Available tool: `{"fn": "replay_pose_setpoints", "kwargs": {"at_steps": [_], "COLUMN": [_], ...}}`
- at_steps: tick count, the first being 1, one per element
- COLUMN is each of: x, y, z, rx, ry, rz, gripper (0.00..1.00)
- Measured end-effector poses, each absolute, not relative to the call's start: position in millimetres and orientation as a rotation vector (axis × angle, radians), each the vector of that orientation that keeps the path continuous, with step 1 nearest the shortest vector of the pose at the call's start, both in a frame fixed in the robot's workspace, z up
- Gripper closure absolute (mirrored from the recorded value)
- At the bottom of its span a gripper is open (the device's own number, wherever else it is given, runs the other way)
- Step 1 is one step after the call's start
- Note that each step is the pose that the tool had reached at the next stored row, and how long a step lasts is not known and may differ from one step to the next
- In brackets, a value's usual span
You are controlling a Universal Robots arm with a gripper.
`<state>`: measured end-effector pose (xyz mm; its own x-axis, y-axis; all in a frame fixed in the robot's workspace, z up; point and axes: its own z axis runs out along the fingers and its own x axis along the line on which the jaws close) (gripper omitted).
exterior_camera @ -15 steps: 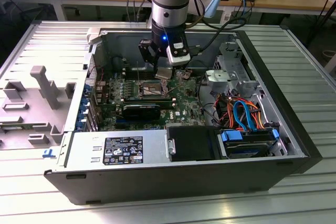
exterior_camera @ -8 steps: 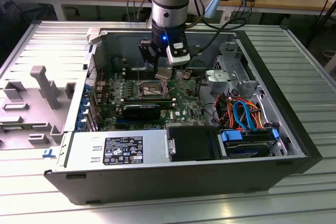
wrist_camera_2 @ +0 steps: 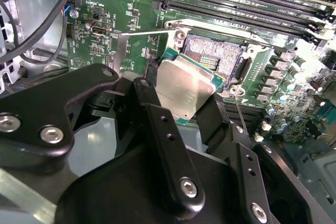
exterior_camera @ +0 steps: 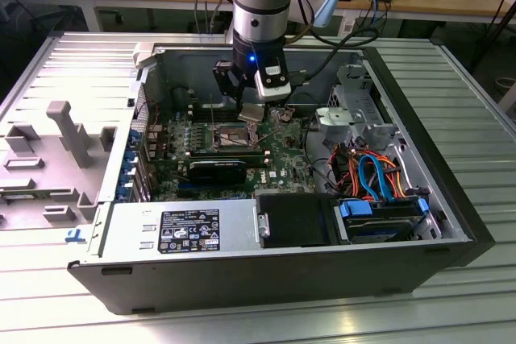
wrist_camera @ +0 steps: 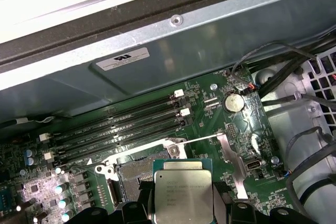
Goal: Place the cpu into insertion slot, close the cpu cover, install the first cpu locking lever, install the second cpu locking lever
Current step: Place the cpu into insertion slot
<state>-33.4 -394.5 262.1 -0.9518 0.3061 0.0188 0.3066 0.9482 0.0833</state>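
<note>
The one gripper (wrist_camera_2: 182, 109) pinches the one cpu (wrist_camera_2: 181, 85) by two opposite edges between its two black fingers (wrist_camera_2: 157, 124). The chip's dull silver top shows in both wrist views. It is held tilted in the air, over one edge of the insertion slot (wrist_camera_2: 212, 59) and not seated in it. In the exterior view the cpu (exterior_camera: 251, 113) hangs under the arm, inside the open computer case (exterior_camera: 451, 159).

The slot's dark centre lies bare near the middle of the green circuit board (wrist_camera: 210, 116). The one cpu cover (wrist_camera: 227, 149) is swung up off the slot at its edge. Four long black memory slots (wrist_camera: 121, 124) run side by side between the insertion slot (wrist_camera: 131, 174) and the case wall. One round coin battery (wrist_camera: 233, 102) sits on the board near the end of those slots.
</note>
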Motion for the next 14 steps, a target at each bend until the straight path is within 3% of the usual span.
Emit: {"fn": "replay_pose_setpoints", "kwargs": {"at_steps": [14], "x": [-33.4], "y": [-394.5], "z": [261.8], "rx": [-0.505], "ry": [-3.093], "rz": [-0.134], "gripper": [0.46]}}
